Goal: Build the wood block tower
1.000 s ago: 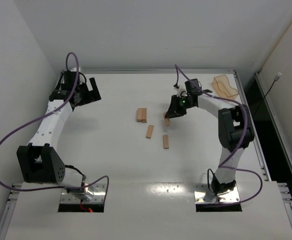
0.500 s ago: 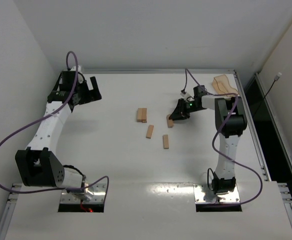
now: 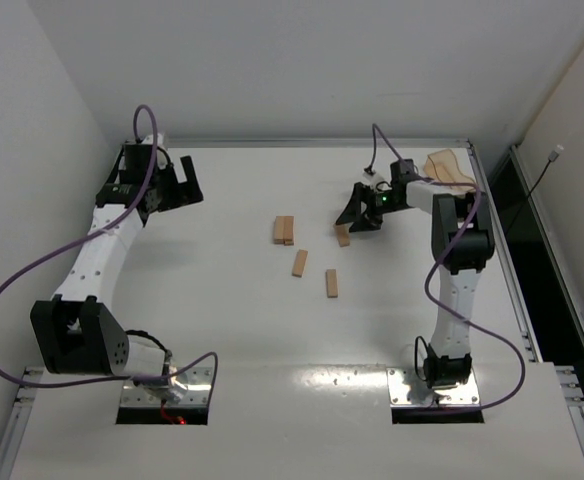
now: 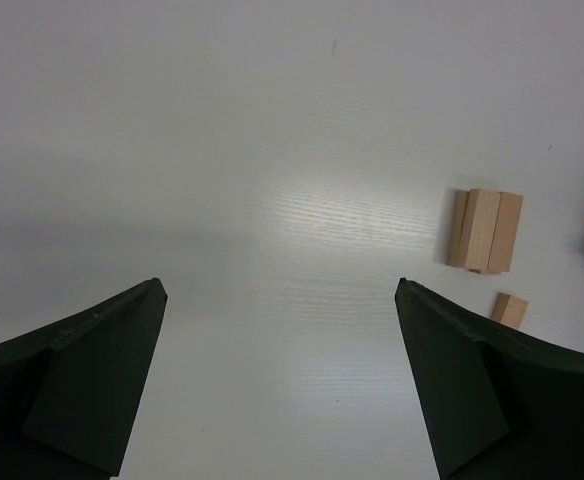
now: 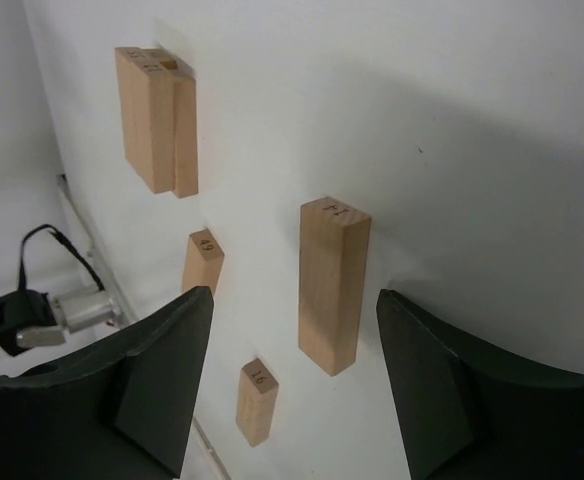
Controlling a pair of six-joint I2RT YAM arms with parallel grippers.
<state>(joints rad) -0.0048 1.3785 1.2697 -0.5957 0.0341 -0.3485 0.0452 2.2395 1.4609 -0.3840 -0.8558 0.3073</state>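
The tower is a low pack of wood blocks lying side by side near the middle of the bench. How many layers it has cannot be made out.

Just to the right of the tower, the right hand hangs with its fingers spread. One plank lies flat on the bench between them, with a clear gap on one side and a thin one on the other.

A second plank lies loose just beside the tower on its near side, toward the arm bases. A third plank lies a little further out from the tower and more to the right.

Well apart to the left of the tower, the left hand is held with its fingers wide open. A translucent tray sits far to the right of the tower, at the back corner.
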